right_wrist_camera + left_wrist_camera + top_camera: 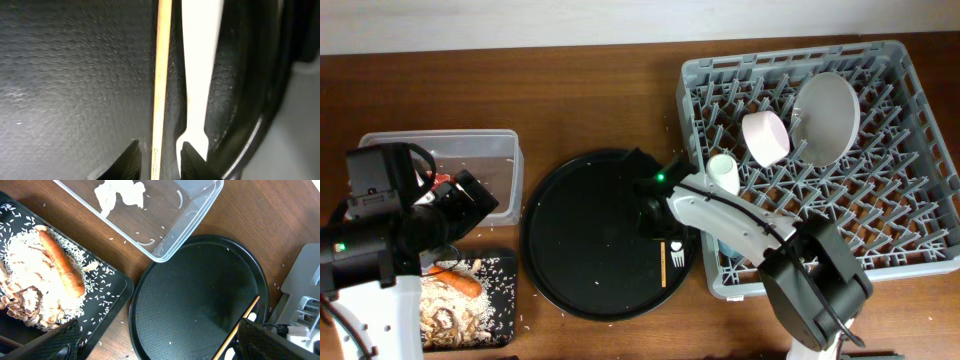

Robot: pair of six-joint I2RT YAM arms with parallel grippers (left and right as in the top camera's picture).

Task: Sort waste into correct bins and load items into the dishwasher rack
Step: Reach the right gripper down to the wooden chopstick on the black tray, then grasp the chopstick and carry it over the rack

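right wrist view shows the right tool (160, 150) spread astride 1 wooden chopstick (161, 75) beside the white fork (200, 75) on the round black tray (75, 75), while the left tool (157, 330) gapes wide, empty.

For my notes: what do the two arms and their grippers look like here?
Both arms mix black blocky joint housings with white links. The left arm has black cables looping at its top and a green light; the right arm shows a green light near its wrist. Gripper fingers are black.
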